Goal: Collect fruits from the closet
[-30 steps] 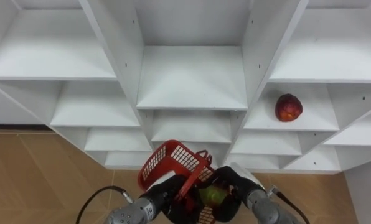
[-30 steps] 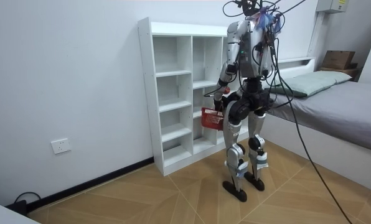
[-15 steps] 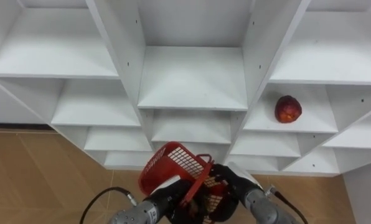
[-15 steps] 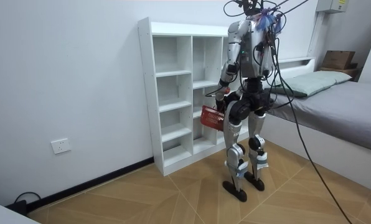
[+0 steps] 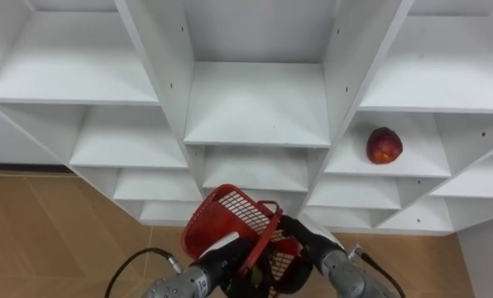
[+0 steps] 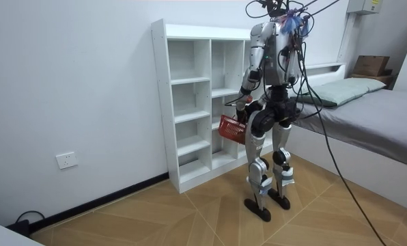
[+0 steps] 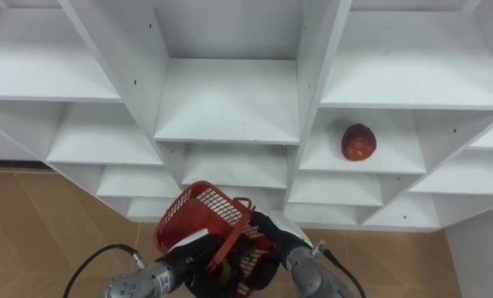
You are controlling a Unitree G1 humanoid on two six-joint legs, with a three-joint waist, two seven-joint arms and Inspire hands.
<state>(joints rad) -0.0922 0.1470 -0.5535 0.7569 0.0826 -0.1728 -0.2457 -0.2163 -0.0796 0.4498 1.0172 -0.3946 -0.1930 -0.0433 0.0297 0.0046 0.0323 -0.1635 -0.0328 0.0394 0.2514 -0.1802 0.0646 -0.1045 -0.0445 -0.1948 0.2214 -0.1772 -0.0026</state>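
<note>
L hand (image 5: 227, 263) curled round handle of red plastic mesh basket (image 5: 222, 217), low at 6 o'clock before white shelf unit (image 5: 255, 108). R hand (image 5: 300, 240) at basket's 4 o'clock rim, fingers dip inside; can't tell its grip. On shelf at basket's 2 o'clock: round red fruit (image 5: 384, 145).
</note>
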